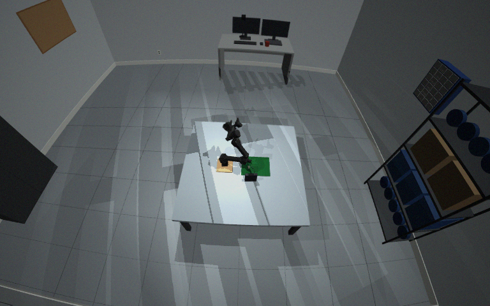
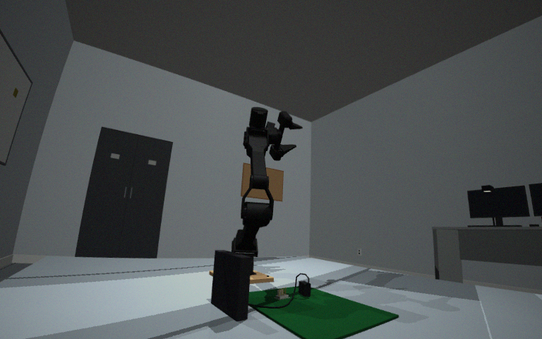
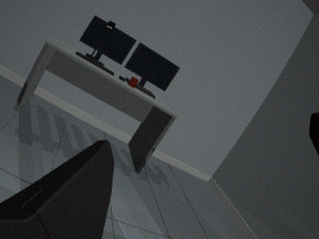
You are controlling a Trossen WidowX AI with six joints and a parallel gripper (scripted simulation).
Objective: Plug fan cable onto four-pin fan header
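1. On the green board (image 1: 261, 166) (image 2: 339, 313), mid-tabletop (image 1: 285, 201) (image 2: 119, 299), the plug (image 2: 304, 288) stands beside the header (image 1: 248, 166) (image 2: 281, 296), unplugged.
2. The cable (image 1: 254, 168) (image 2: 275, 306) arches to the fan (image 1: 251, 177) (image 2: 231, 284), upright by the board's edge facing the tabletop's bottom edge; this slack presumably permits transfer.
3. The gripper (image 1: 234, 120) (image 2: 298, 136) (image 3: 215, 137) is raised near the middle of the tabletop's top edge, jaws nearly fully open, holding nothing, probably for clearance before grasping.

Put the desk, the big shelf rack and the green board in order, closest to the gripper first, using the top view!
1. Green board, on the table
2. Desk, by the back wall
3. Shelf rack, far right
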